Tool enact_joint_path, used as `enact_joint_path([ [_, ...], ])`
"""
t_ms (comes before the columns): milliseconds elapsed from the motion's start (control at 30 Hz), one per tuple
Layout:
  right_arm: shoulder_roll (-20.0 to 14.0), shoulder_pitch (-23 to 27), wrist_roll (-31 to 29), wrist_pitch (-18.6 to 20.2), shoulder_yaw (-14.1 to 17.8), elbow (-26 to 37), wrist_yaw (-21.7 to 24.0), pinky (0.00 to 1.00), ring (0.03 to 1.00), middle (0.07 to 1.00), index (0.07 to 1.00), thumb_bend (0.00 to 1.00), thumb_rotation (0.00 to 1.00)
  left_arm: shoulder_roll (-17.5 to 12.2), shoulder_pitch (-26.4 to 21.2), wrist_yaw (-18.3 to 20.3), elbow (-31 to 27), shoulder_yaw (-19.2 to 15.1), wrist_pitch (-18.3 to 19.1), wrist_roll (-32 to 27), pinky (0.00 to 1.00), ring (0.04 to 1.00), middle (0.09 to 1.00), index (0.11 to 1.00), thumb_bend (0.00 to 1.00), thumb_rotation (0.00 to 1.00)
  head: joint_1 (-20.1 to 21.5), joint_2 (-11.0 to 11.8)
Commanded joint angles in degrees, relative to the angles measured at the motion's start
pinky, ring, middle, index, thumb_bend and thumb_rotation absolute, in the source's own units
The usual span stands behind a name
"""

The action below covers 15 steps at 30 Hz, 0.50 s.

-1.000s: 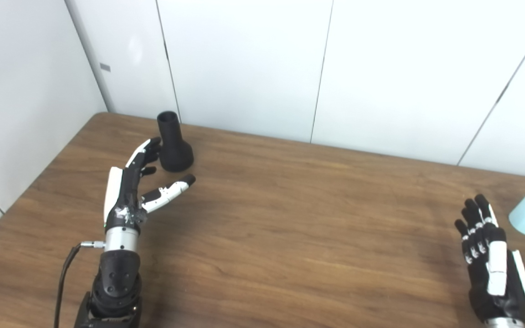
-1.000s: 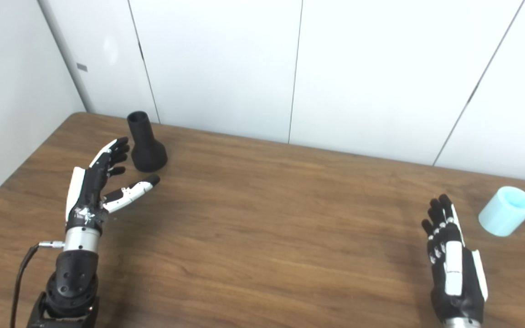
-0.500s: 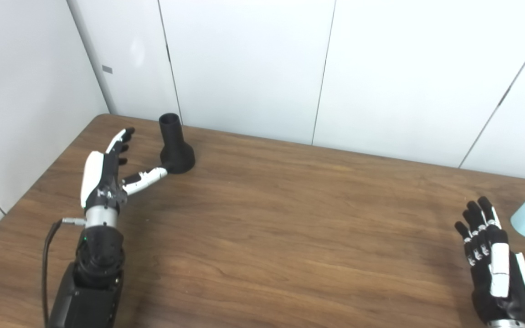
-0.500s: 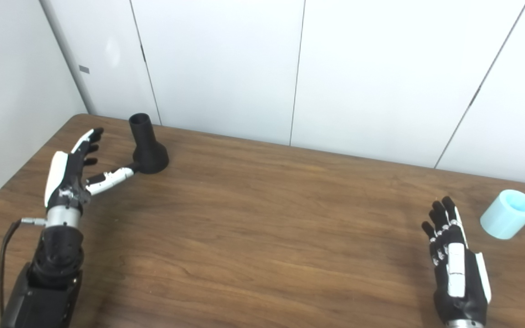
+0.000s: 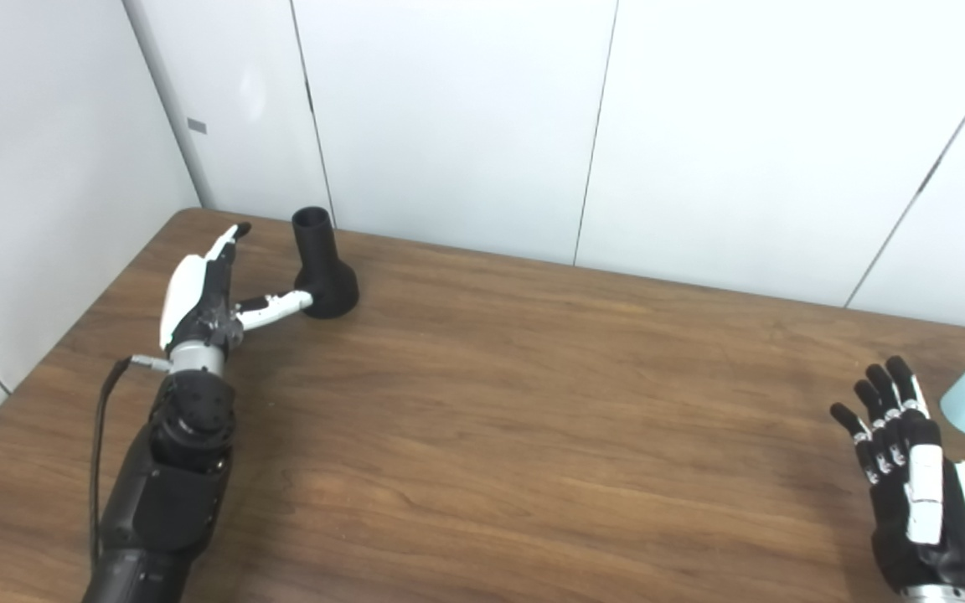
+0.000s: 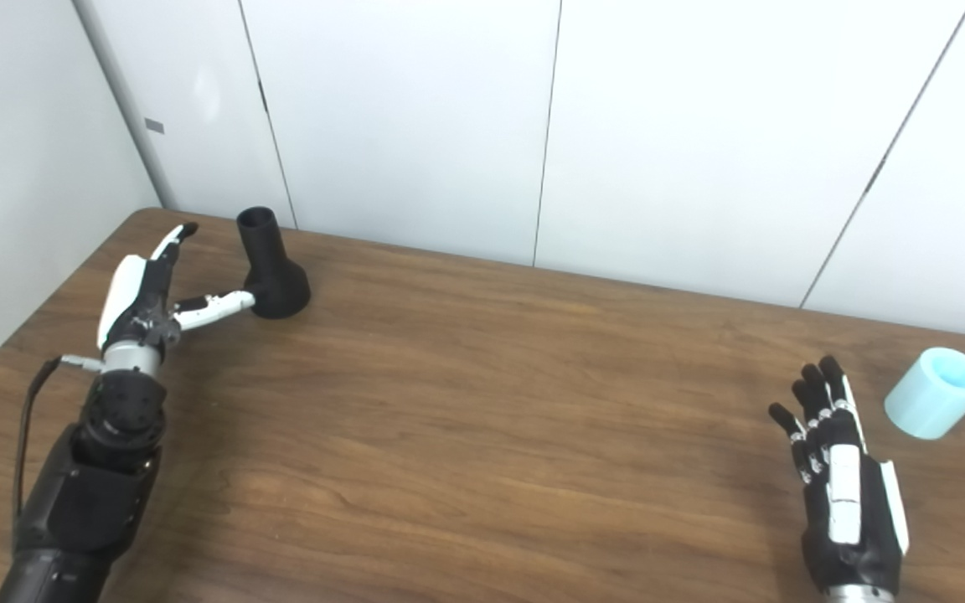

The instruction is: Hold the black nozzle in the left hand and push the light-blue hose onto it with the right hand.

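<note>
Black nozzle [image 5: 322, 266] upright; left hand [image 5: 198, 293] spread, thumb touching base.

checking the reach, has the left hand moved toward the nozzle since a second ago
Yes. The left hand has gone farther up the table toward the wall, and its thumb tip now reaches the flared base of the black nozzle, which stands where it was.

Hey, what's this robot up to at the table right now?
It is setting up to join two parts. The left hand is open beside the black nozzle, which stands upright near the table's far left corner; the thumb tip is at the nozzle's base, but nothing is gripped. The right hand is open, close to the light-blue hose standing on the wooden table at the right, and not touching it. Neither part is picked up.
</note>
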State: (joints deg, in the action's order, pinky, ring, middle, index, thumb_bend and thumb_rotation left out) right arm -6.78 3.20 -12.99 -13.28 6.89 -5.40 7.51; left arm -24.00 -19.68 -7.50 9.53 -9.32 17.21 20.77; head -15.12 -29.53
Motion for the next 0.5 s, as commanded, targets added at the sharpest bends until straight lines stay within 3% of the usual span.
enact_joint_path([
  [0, 0.7, -4.2, -0.7, -1.3, -0.2, -7.6, 1.3, 0.87, 0.960, 0.960, 0.969, 0.48, 0.93, -2.5, -4.0, 0.5, -0.4, 0.8, -0.5, 0.8, 0.94, 0.992, 0.964, 0.923, 0.96, 0.35, 0.0, 0.0],
  [267, 0.7, -4.3, -0.3, -1.3, -0.1, -7.7, 1.2, 0.86, 0.957, 0.961, 0.973, 0.50, 0.93, -3.1, -7.3, 2.2, 1.4, 3.3, 0.7, 0.7, 0.95, 0.984, 0.958, 0.904, 0.98, 0.36, -0.1, 0.0],
  [400, 0.5, -4.5, 0.9, -1.2, -0.5, -7.2, 0.8, 0.86, 0.959, 0.956, 0.977, 0.48, 0.96, -3.0, -8.2, 2.6, 2.1, 4.2, 0.5, 0.7, 0.84, 0.940, 0.921, 0.895, 0.98, 0.33, -0.5, -0.4],
  [467, 0.2, -4.4, 2.0, -1.6, -0.7, -7.4, 0.7, 0.88, 0.970, 0.961, 0.984, 0.45, 0.98, -2.8, -8.4, 2.6, 2.9, 4.7, -0.6, 0.5, 0.87, 0.941, 0.915, 0.896, 0.97, 0.32, -0.7, -0.2],
])
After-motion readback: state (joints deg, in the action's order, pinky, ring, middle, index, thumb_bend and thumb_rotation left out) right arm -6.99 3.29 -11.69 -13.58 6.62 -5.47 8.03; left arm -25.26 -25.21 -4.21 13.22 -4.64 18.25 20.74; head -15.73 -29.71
